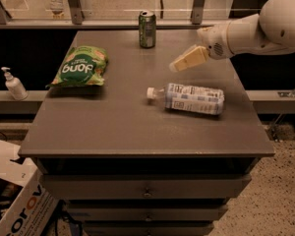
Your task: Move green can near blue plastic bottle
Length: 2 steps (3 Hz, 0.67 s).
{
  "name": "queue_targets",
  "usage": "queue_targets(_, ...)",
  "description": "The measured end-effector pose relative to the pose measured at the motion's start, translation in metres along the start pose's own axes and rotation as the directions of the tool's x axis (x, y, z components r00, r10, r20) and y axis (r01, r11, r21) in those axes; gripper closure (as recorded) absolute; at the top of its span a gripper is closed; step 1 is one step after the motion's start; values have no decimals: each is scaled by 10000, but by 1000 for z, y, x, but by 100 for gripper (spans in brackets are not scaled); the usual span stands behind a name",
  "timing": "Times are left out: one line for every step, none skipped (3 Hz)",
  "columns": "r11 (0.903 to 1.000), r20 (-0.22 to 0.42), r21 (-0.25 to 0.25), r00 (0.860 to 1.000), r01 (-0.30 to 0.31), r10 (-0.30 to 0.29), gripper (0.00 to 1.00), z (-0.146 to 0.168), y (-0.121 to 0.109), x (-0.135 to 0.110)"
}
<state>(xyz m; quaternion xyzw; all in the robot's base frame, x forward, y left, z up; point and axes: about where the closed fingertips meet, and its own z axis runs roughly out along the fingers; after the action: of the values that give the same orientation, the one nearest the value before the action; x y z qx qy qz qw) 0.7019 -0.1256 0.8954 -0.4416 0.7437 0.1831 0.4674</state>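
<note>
The blue plastic bottle (191, 98) lies on its side on the bench (128, 132), at about 4 o'clock from centre, its cap pointing to 9 o'clock. Just beyond it the gripper (177, 65) hovers empty; I cannot tell whether it is open or closed. The green can (147, 29) stands upright at the far edge at 12 o'clock, silver-rimmed and untouched. By my reading the reach is in hand. Next, the gripper must travel toward 11 o'clock and straddle the can.

1 high front view onto table (137, 127); end effector (177, 65) upper right.
</note>
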Motion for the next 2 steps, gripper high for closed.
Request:
queue_targets(9987, 858, -17, 9950, -508, 508, 0, 35, -14, -12)
queue_targets(9963, 1691, -2, 9820, -858, 846, 0, 61, -34, -30)
